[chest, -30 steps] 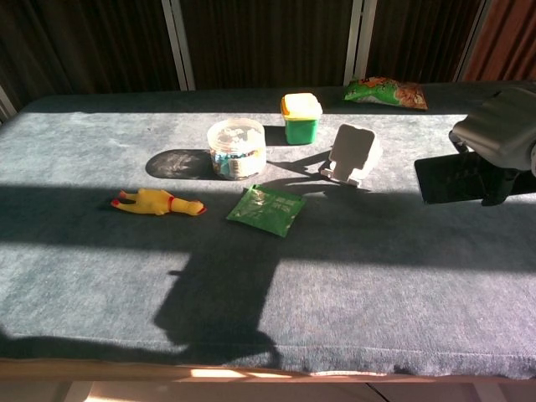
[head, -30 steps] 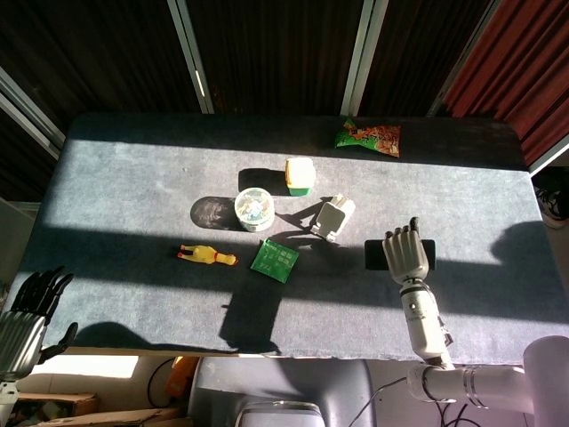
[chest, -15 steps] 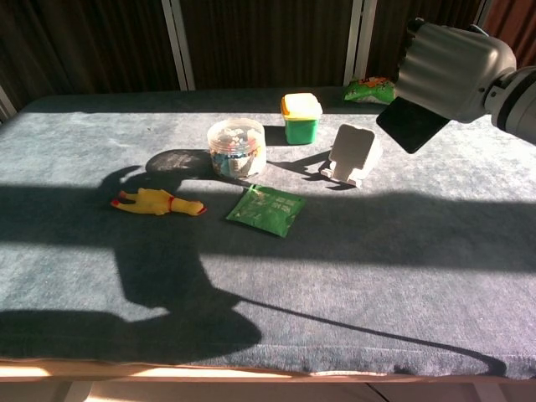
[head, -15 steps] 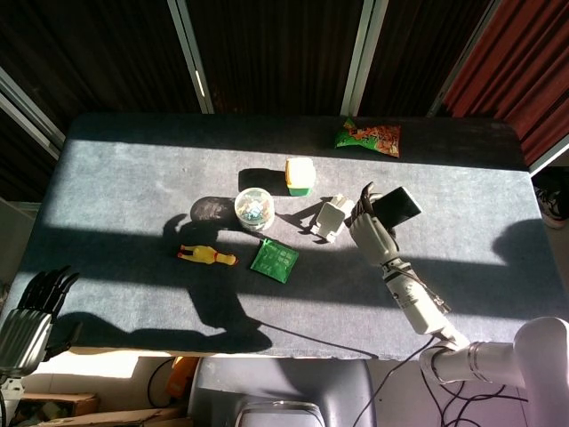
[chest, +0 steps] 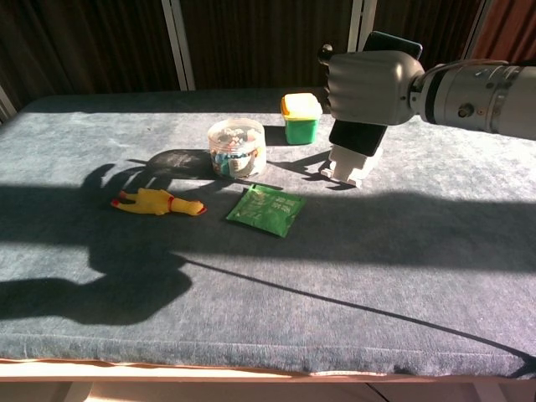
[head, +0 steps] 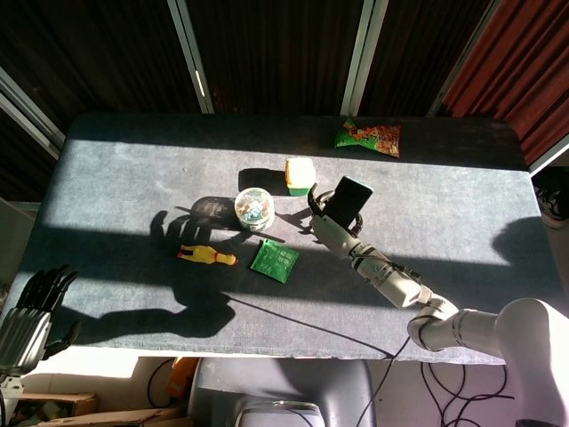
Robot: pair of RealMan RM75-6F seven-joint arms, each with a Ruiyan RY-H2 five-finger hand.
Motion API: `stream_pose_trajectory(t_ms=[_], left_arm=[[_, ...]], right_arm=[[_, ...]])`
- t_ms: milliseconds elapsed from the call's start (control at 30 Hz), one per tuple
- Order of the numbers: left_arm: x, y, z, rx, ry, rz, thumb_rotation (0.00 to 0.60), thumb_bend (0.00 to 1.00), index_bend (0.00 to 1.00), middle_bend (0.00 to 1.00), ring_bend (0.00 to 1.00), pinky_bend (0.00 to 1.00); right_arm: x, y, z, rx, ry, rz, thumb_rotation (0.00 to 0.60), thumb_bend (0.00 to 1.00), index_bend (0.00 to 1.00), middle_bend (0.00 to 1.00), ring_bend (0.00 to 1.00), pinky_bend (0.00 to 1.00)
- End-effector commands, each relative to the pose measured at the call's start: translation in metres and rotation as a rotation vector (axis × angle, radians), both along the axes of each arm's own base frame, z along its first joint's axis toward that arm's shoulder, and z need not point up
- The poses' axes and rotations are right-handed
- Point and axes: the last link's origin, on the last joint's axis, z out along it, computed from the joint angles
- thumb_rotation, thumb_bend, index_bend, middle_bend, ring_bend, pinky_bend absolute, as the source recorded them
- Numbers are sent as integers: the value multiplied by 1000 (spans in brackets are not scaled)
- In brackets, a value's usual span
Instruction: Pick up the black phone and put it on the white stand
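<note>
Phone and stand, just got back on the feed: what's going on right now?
The right hand holds the black phone over the white stand; whether it has seated yet cannot be told. The left hand hangs off the table's near left corner, holding nothing. A jar, green tub, toy chicken and green packet lie nearby.

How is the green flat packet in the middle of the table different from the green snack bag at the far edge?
The green flat packet is plain green, while the green snack bag also carries orange and red print. The packet lies mid-table beside the yellow rubber chicken; the bag lies alone at the far edge. In the chest view, the right hand hides the bag. Both lie flat, untouched.
</note>
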Motion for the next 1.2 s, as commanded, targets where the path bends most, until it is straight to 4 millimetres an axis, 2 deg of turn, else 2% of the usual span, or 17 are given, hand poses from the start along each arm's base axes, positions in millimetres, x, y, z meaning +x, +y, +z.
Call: stream_pose_trajectory(t_ms=[33,667,1200], left_arm=[[0,0,0,1,0,-1,600,375,0,0,0,0],[-1,-1,1,0,-3,-3,600,375,0,0,0,0],[-1,-1,1,-7,-4,-2,600,375,0,0,0,0]], right_arm=[[2,-5,-3,-12,21,-1,600,251,876,621,485,334],[-12,-17,-28,-34,69,-62,600,254,876,621,485,317],[-11,-18,-42,-36,67,-81,600,257,874,621,485,300]])
